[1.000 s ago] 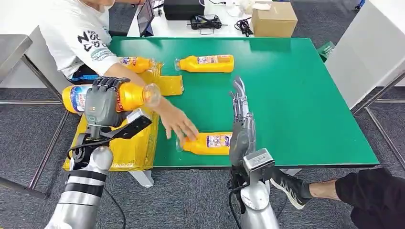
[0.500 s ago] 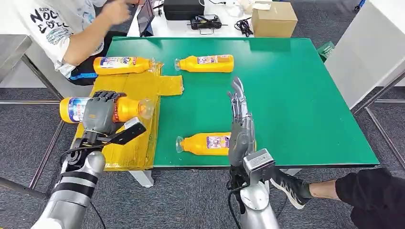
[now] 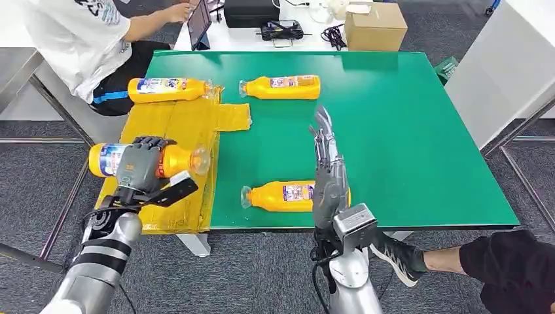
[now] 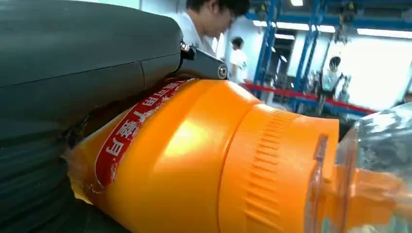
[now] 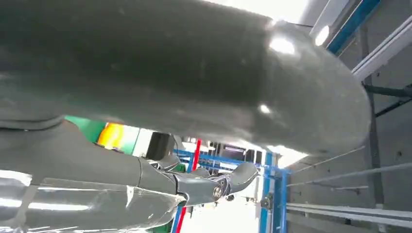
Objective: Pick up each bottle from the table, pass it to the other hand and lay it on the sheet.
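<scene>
Currently we read the step in hand as laying the held bottle (image 3: 150,160) on the yellow sheet (image 3: 173,131). Our left robot hand (image 3: 139,165) is clenched around the bottle's middle, with the bottle horizontal over the sheet's 9 o'clock edge, its labelled base hanging out past that edge and its clear cap (image 3: 199,159) pointing toward 3 o'clock. The left wrist view shows the red-labelled orange body pressed against the palm, so the grasp looks firm. To do this well, we judge we should carry the bottle further toward 3 o'clock until its whole length is over the sheet, lower it flat, and open the fingers only once it rests, since a round body may roll. Our right robot hand (image 3: 328,171) stands released, fingers straight and pointing toward 12 o'clock, holding nothing, just beside the near bottle (image 3: 283,196) at the table (image 3: 419,131) edge at 6 o'clock. A bottle (image 3: 169,89) already lies on the sheet at its 12 o'clock end; another (image 3: 281,86) lies on the green top just beyond it toward 3 o'clock. All bottles appear capped and orange; we cannot tell fill level.
</scene>
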Robot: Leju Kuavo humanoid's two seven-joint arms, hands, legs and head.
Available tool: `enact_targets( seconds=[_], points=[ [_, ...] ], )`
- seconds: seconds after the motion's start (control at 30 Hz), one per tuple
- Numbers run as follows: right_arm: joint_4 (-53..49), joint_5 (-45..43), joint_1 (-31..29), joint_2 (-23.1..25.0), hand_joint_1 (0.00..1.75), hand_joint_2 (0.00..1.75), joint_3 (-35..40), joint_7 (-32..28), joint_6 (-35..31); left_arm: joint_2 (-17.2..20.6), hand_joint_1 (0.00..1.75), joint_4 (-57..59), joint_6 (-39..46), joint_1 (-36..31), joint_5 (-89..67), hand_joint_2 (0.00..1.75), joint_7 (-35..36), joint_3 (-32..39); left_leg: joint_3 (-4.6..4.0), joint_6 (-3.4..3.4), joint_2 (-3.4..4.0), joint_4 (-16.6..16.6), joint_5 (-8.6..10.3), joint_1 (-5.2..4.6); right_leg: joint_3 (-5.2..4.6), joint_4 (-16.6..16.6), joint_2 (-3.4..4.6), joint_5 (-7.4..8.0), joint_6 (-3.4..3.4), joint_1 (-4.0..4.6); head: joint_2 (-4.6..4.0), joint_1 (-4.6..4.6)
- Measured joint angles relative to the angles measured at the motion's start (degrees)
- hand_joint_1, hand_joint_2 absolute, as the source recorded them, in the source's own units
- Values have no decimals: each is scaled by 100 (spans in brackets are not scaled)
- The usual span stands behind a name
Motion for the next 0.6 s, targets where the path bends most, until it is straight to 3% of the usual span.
enact_targets(
  seconds=[0.3, 0.6],
  points=[
    [301, -94, -3, 0, 0, 0, 50, -2, 142, 122, 175, 1553, -290, -221, 61, 175, -284, -198, 0, 0, 0, 0, 0, 0, 0, 1, 0, 0, 0, -1, 0, 0],
    [573, -116, -40, 9, 0, 0, 98, 44, 339, 313, 175, 2644, -1010, -911, 57, 175, -369, -697, 32, -3, -13, -3, 1, 0, 32, 1, -5, -2, -3, 0, 0, 2]
  ],
)
